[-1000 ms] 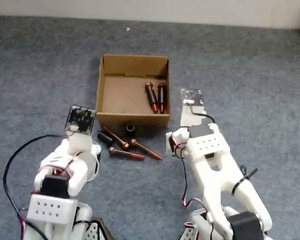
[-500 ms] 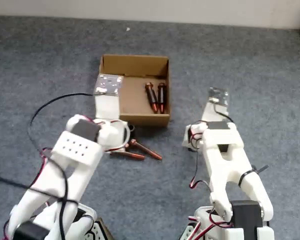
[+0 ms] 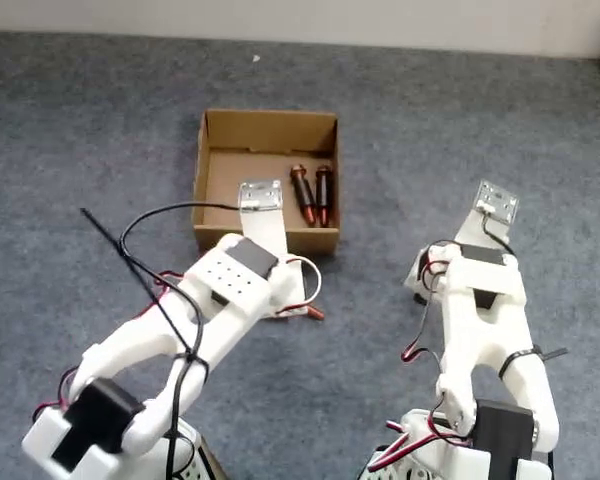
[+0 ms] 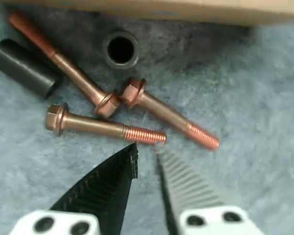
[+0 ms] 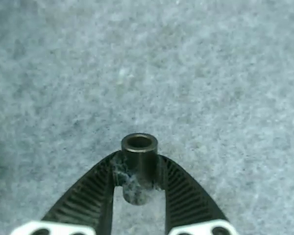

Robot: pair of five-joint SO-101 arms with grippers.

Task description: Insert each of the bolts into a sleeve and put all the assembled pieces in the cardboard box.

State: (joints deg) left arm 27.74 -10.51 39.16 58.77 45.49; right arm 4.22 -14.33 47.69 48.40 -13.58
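Observation:
Three copper bolts lie on the grey carpet just in front of the cardboard box (image 3: 202, 190): one (image 4: 95, 125) with its threaded end at my left gripper (image 4: 146, 151), one (image 4: 169, 113) beside it, and one (image 4: 59, 58) farther off. My left gripper is open by a narrow gap with nothing in it. A black sleeve (image 4: 120, 48) stands upright by the box wall (image 4: 186, 10), and another (image 4: 20, 66) lies on its side. My right gripper (image 5: 138, 169) is shut on a third black sleeve (image 5: 138, 159), held upright above bare carpet. Two assembled pieces (image 3: 311, 195) lie in the box.
In the high view the left arm (image 3: 230, 290) stretches over the bolts, leaving one bolt tip (image 3: 316, 313) showing. The right arm (image 3: 480, 300) stands well right of the box over open carpet. A black cable (image 3: 130, 250) loops left of the left arm.
The left arm has swung forward and to the right, from the box's left corner to over the bolts. The right arm has moved right, away from the box.

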